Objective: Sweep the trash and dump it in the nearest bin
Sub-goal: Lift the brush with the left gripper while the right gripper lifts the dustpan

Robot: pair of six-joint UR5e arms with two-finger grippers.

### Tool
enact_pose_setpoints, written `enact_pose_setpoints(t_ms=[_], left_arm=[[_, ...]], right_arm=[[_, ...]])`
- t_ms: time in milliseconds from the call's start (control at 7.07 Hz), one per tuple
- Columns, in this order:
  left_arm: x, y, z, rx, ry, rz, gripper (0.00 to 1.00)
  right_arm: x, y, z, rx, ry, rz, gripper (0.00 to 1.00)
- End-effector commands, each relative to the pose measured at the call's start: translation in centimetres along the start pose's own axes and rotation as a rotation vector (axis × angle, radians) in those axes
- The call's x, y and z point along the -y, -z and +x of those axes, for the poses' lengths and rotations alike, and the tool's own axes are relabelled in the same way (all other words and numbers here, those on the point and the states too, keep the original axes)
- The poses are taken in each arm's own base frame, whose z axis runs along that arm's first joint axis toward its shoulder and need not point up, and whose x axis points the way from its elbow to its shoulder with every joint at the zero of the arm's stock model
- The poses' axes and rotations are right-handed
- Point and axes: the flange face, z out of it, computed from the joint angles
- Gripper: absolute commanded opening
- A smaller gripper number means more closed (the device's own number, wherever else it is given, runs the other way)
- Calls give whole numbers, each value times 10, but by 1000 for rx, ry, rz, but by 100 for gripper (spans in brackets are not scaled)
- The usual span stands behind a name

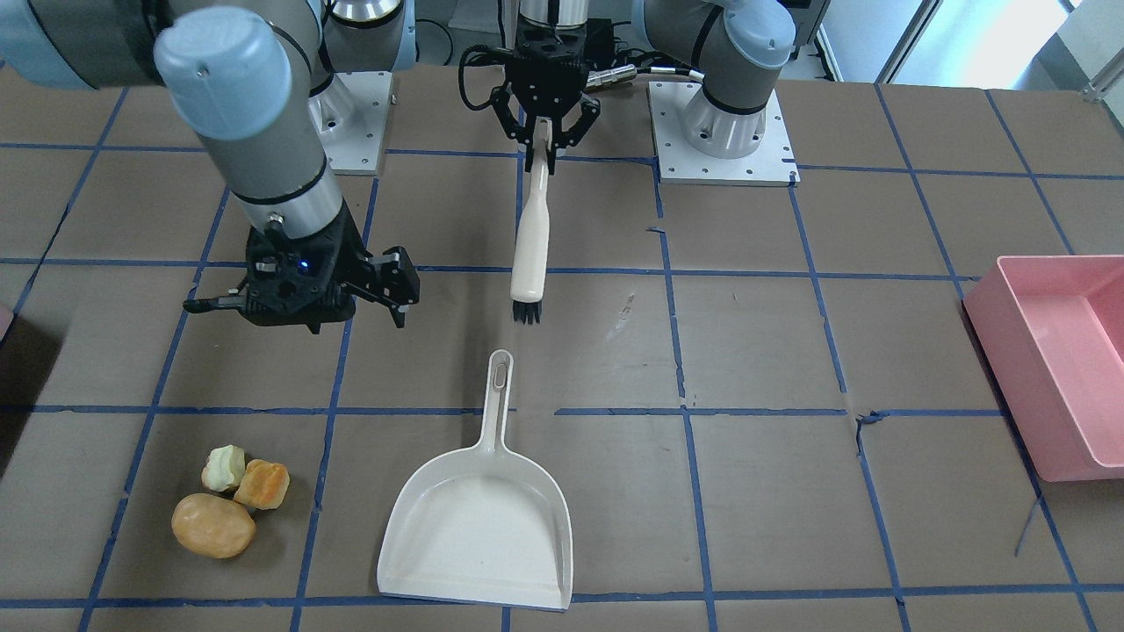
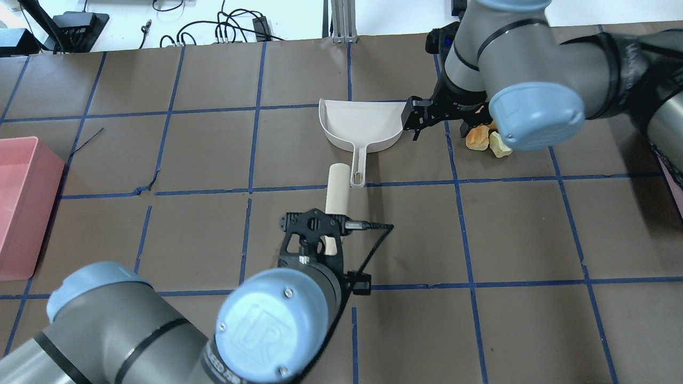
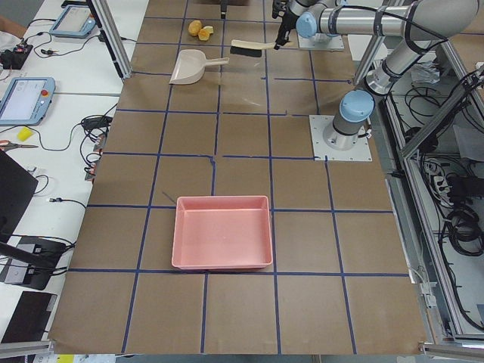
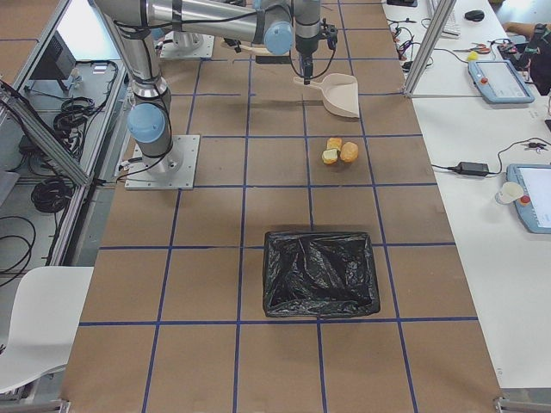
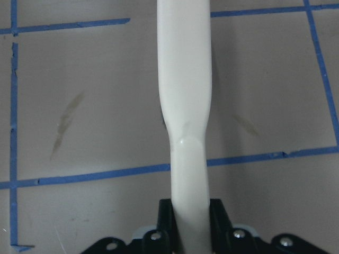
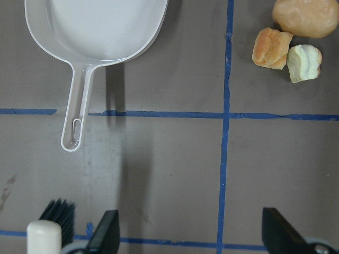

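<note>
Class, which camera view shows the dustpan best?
The front-facing view: the whole dustpan lies unobstructed. Right wrist crops the pan; overhead, the right gripper overlaps its edge; side views show it small; left wrist, not at all.

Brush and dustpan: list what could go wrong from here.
The left gripper pinches the brush only at its thin handle end; pushing could twist it loose.
The dustpan lies unheld, the right gripper open above the table, and the rounded lumps sit beside it, so they may roll past.
Dumping in the pink tub would be wrong: the black-lined bin is nearer the lumps.
</note>
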Motion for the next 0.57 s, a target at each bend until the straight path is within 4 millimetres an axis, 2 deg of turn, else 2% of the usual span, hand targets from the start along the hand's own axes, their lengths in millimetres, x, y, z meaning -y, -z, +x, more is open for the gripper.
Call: enact_pose_setpoints(t_ms=[0, 141, 283, 424], left_arm=[[75, -13, -88, 19, 7, -27, 0], [105, -13, -134, 19, 32, -50, 0], [127, -16, -172, 32, 56, -62, 0], [136, -20, -197, 33, 77, -70, 0]], right_arm=[[-8, -55, -33, 8, -24, 57, 95], [-9, -69, -62, 12, -26, 96, 95], [-9, -93, -87, -26, -13, 138, 95], [-12, -109, -102, -55, -2, 154, 96]])
